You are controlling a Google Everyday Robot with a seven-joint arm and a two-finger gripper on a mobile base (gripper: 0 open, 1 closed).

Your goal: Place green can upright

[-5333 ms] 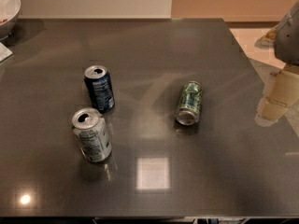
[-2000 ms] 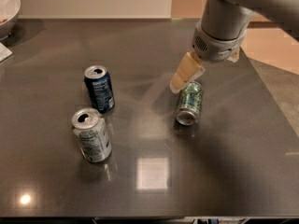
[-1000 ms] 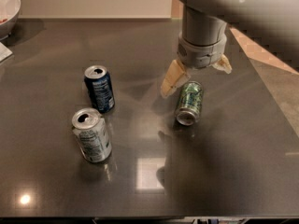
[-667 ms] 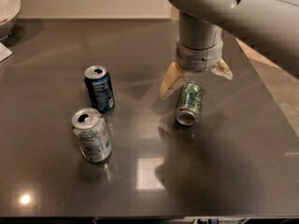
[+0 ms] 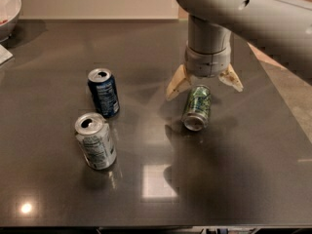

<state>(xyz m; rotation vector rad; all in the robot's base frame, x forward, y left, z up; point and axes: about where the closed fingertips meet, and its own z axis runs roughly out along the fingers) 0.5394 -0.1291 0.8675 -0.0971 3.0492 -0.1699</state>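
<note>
The green can [image 5: 197,107] lies on its side on the dark table [image 5: 234,169], right of centre, with its silver end facing the front. My gripper [image 5: 204,84] hangs from the grey arm straight above the can's far end. Its two cream fingers [image 5: 176,83] are spread open, one on each side of the can, and they hold nothing. The far end of the can is in plain view below the gripper.
A dark blue can [image 5: 103,92] stands upright left of centre. A silver-white can [image 5: 95,141] stands upright in front of it. A white bowl [image 5: 9,9] sits at the table's far left corner. The table's right edge runs beneath the arm.
The arm has swung in from the right edge to above the green can. The gripper has come down over it with its fingers astride. The cans have not moved.
</note>
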